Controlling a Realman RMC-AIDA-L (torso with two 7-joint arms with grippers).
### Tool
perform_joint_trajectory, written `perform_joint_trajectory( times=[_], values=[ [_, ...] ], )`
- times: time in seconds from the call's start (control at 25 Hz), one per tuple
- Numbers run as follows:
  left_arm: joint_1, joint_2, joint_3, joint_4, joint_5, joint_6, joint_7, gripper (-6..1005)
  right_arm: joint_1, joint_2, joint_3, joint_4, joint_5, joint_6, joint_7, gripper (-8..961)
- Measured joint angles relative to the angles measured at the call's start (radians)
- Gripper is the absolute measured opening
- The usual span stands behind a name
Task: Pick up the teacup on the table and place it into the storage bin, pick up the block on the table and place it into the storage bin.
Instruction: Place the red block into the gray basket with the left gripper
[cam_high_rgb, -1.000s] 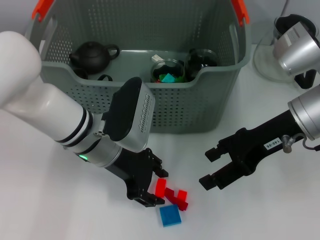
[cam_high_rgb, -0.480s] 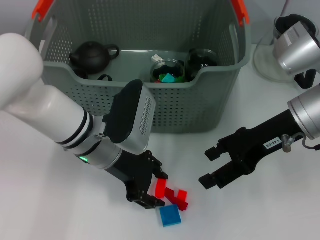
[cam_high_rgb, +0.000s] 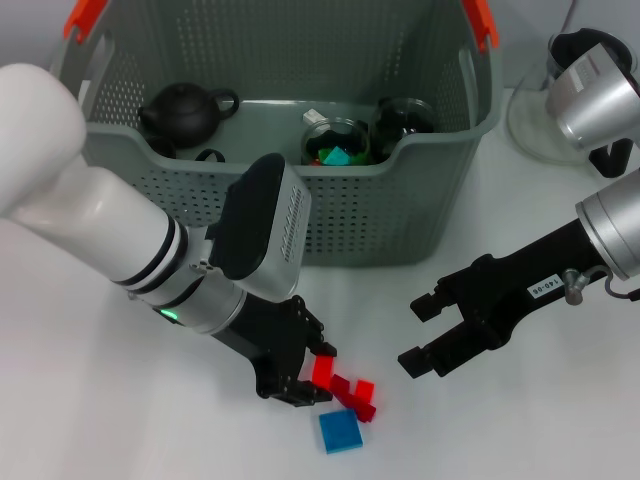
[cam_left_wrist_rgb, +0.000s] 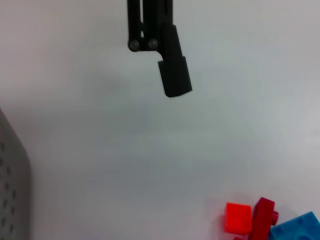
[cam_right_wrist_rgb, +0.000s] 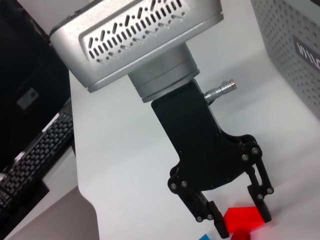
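A bright red block (cam_high_rgb: 322, 369) lies on the white table with a dark red block (cam_high_rgb: 350, 393), a small red one (cam_high_rgb: 364, 389) and a blue one (cam_high_rgb: 340, 431) beside it. My left gripper (cam_high_rgb: 314, 373) reaches down over the pile, and in the right wrist view its fingers (cam_right_wrist_rgb: 263, 204) press both sides of the bright red block (cam_right_wrist_rgb: 244, 218). My right gripper (cam_high_rgb: 420, 337) hovers open to the right of the blocks. The storage bin (cam_high_rgb: 400, 215) stands behind them. I see no teacup on the table; a glass cup (cam_high_rgb: 337, 142) with coloured pieces stands in the bin.
Inside the bin are also a black teapot (cam_high_rgb: 185, 112) and a dark cup (cam_high_rgb: 403, 118). A glass vessel (cam_high_rgb: 540, 125) stands at the back right. A keyboard (cam_right_wrist_rgb: 35, 150) lies beyond the table's edge. The bin's wall (cam_left_wrist_rgb: 12, 200) is close to the left wrist.
The left gripper's fingers have drawn in slightly around the bright red block. The right arm has not moved.
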Motion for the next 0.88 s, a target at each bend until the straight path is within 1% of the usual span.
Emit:
perform_joint_trajectory(
  times=[0.16, 0.32, 0.52, 0.64, 0.76, 0.88],
  values=[
    [-0.001, 0.003, -0.017, 0.019, -0.003, 0.023, -0.015, 465, 0.000, 0.000, 0.000, 0.000, 0.000, 0.000, 0.000, 939],
    [0.005, 0.007, -0.090, 0.077, -0.001, 0.119, -0.039, 465, 0.002, -0.001, 0.000, 0.000, 0.000, 0.002, 0.000, 939],
    [0.026, 0.015, -0.239, 0.167, -0.001, 0.301, -0.053, 466, 0.005, -0.004, 0.000, 0.000, 0.000, -0.003, 0.001, 939],
    [0.029, 0.018, -0.352, 0.212, -0.006, 0.436, -0.056, 466, 0.006, -0.006, 0.000, 0.000, 0.000, -0.010, 0.005, 939],
    [0.016, 0.022, -0.470, 0.247, -0.028, 0.561, -0.059, 466, 0.006, -0.007, 0.000, 0.000, 0.000, -0.019, 0.005, 938],
    [-0.010, 0.038, -0.569, 0.267, -0.102, 0.653, -0.084, 466, 0.004, -0.011, 0.000, 0.000, -0.001, -0.028, 0.006, 938]
  ],
)
